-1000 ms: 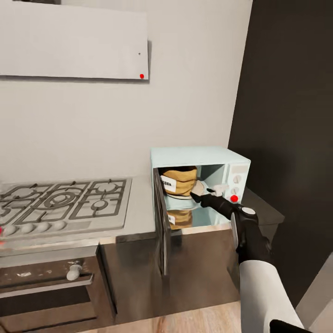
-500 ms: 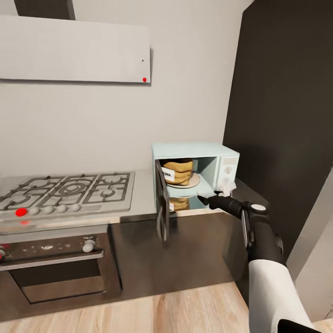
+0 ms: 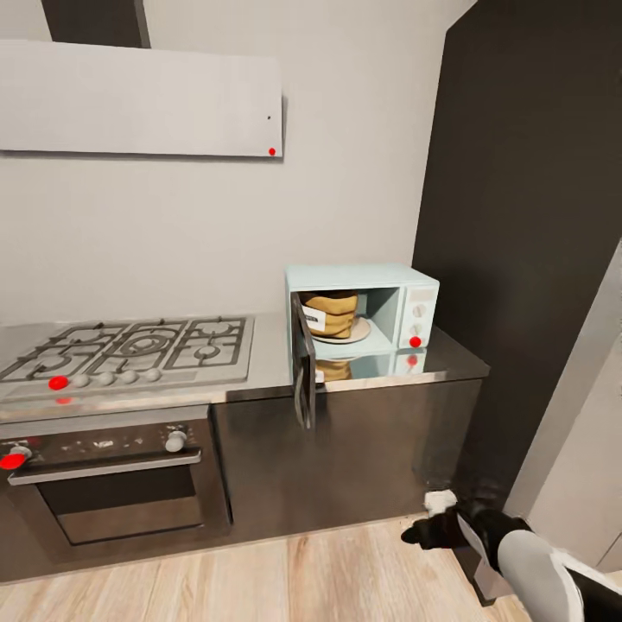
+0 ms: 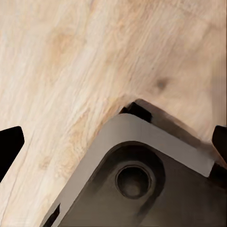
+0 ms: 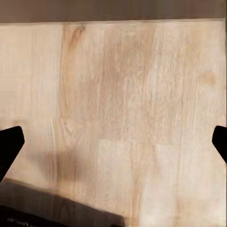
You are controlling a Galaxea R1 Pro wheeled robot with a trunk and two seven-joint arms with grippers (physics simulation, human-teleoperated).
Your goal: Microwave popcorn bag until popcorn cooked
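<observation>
2 hands spread wide over wood floor [image 5: 132, 118], right hand [image 3: 429, 525] empty, left hand [image 4: 113, 137] holding nothing

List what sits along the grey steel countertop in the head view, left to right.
Steel gas hob with grey grates → dark glass microwave door, swung open → squat tan-brown paper popcorn bag inside the pale mint-blue microwave → white control panel with two knobs and a red dot.

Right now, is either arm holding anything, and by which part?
Nothing is held. The popcorn bag sits inside the open microwave. The right gripper hangs low over the wood floor, both grippers' fingers spread with nothing between them.
</observation>
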